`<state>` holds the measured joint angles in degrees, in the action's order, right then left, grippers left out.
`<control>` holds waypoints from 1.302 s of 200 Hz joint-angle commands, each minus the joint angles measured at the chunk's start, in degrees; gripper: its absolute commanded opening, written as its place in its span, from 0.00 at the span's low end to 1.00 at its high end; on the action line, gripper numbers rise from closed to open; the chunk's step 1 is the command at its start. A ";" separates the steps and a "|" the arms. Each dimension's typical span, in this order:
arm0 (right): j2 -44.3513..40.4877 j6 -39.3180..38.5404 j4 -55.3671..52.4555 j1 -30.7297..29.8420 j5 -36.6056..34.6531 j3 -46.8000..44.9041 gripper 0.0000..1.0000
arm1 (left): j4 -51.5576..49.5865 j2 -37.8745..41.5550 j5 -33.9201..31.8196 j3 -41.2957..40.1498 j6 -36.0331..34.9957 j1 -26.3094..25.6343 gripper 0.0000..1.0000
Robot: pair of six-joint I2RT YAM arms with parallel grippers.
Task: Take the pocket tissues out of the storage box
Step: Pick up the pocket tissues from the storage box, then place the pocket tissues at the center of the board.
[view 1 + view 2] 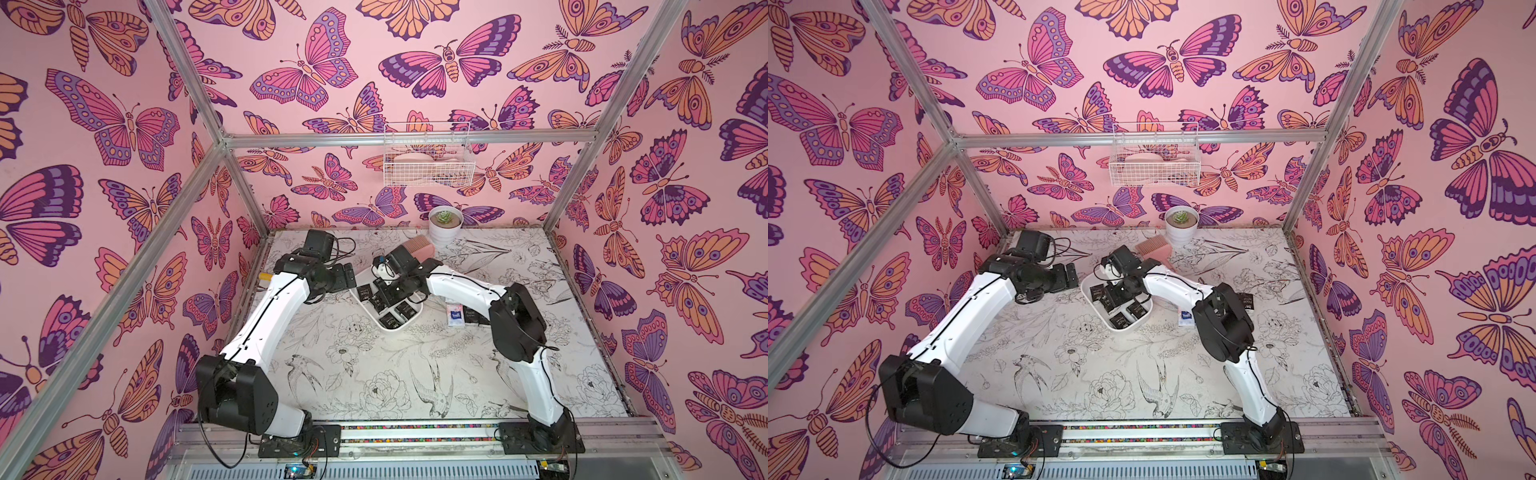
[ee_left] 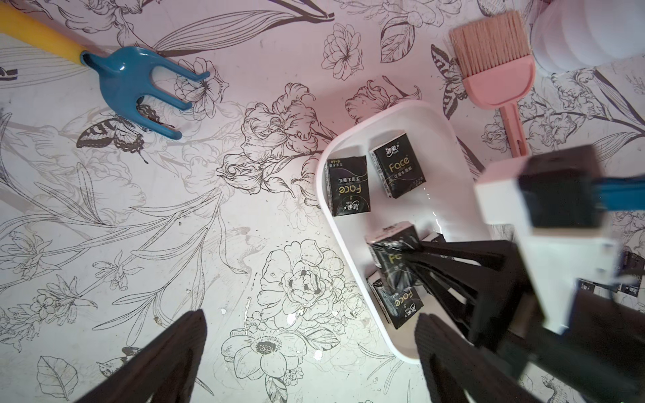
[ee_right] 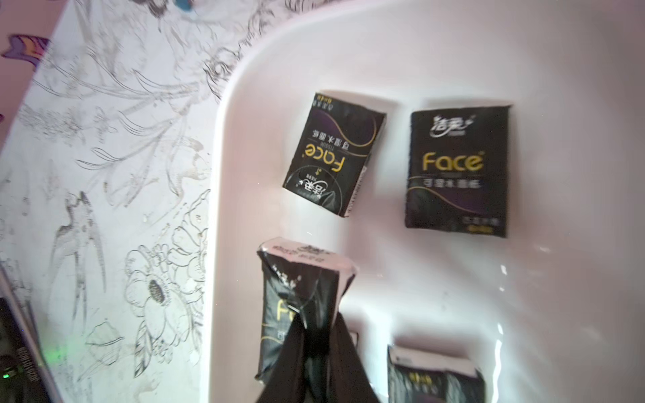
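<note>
The storage box (image 1: 388, 329) (image 2: 419, 129) (image 3: 488, 69) is a shallow white tray near the table's middle. Several black pocket tissues lie in it, two of them flat (image 3: 335, 153) (image 3: 457, 171) at one end. My right gripper (image 3: 316, 321) (image 1: 384, 297) reaches into the box and is shut on the edge of one black packet (image 3: 296, 296) (image 2: 394, 258), which is tilted up off the floor of the box. Another packet (image 3: 436, 377) lies beside it. My left gripper (image 2: 310, 315) is open and holds nothing, over the table beside the box's long side.
A white-pink packet (image 1: 455, 318) and a black one (image 1: 473, 318) lie on the table right of the box. Behind it are a pink brush (image 2: 495, 62) and a white plant pot (image 1: 445, 224). A blue fork tool (image 2: 139, 83) lies at the left. A wire basket (image 1: 428, 160) hangs on the wall.
</note>
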<state>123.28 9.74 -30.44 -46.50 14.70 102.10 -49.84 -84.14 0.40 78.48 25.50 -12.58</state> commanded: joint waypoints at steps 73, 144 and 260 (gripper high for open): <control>-35.82 5.60 0.04 27.38 -5.96 -38.68 0.13 | -1.20 1.32 0.71 -0.39 -0.98 0.72 1.00; -41.95 6.27 1.85 40.25 -10.29 -53.74 0.13 | -1.13 -1.19 2.41 2.75 -1.59 0.49 1.00; -34.43 3.45 3.55 42.37 -13.14 -53.04 0.17 | -1.15 -0.86 2.38 2.79 -1.77 0.47 1.00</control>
<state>86.15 14.50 -27.03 -4.51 1.45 47.07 -49.78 -84.93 2.15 80.71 24.43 -12.23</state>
